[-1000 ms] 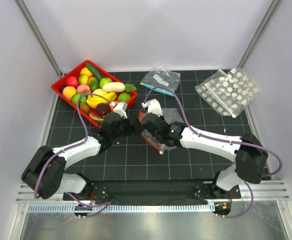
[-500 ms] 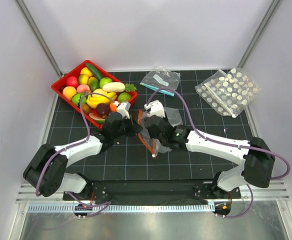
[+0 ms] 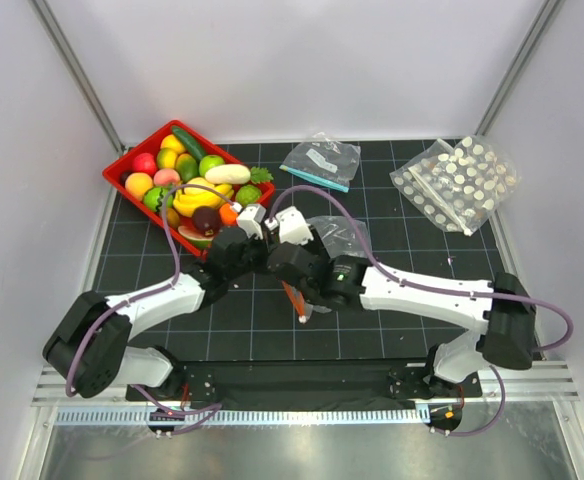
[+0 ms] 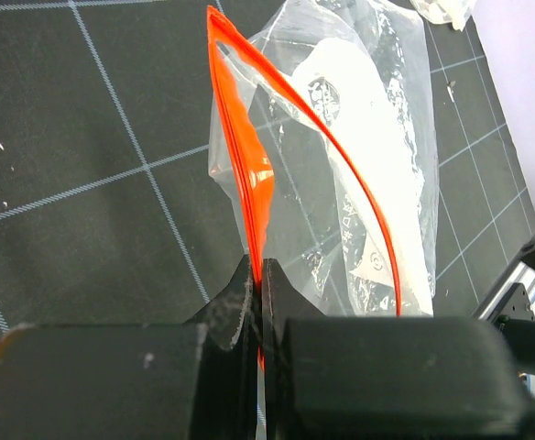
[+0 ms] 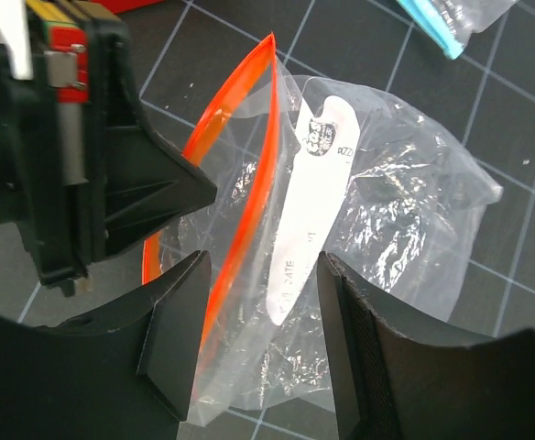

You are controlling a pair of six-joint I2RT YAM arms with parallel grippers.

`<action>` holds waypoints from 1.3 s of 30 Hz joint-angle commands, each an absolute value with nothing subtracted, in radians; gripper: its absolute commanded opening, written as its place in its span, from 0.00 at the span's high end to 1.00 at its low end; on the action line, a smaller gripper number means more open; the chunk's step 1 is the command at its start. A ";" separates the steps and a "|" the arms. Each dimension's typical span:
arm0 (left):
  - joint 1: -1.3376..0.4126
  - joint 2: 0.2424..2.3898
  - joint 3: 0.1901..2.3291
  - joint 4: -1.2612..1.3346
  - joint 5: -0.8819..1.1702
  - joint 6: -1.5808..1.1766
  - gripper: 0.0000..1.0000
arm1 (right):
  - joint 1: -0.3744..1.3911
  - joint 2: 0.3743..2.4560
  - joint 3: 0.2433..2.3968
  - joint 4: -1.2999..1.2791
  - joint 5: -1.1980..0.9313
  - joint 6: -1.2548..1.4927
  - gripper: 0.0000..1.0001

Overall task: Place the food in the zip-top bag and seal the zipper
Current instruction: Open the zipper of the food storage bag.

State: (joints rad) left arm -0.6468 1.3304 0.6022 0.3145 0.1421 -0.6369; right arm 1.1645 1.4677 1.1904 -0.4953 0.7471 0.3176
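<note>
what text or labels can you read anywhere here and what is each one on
"DATE", faint and rotated: on the white label of the zip-top bag.
Round logo and the short word beside it, at that label's top end: too blurred to read.
Small white sticker on the teal-strip bag: too small to read.
No other text is readable.

Left gripper (image 4: 256, 275) pinched tight, right gripper (image 5: 263, 275) close opposite it, jaws standing apart.
</note>
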 commanded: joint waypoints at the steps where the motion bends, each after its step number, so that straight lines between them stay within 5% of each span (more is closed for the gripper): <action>1: -0.649 1.307 0.629 0.364 0.129 -0.615 1.00 | 1.200 1.538 1.262 -0.563 0.902 0.337 0.43; 24: -0.649 1.279 0.617 0.367 0.132 -0.624 1.00 | 1.224 1.707 1.262 -0.498 1.038 0.451 0.57; 31: -0.649 1.290 0.621 0.367 0.138 -0.627 1.00 | 1.224 1.657 1.238 -0.483 1.058 0.431 0.68; 39: -0.649 1.319 0.638 0.342 0.126 -0.623 1.00 | 1.218 1.586 1.236 -0.500 1.057 0.413 0.68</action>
State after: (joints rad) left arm -0.6468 1.3121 0.6022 0.3168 0.1349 -0.6353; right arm 1.2221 1.6516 1.2301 -0.5163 1.0077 0.4114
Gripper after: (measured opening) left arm 0.017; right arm 0.322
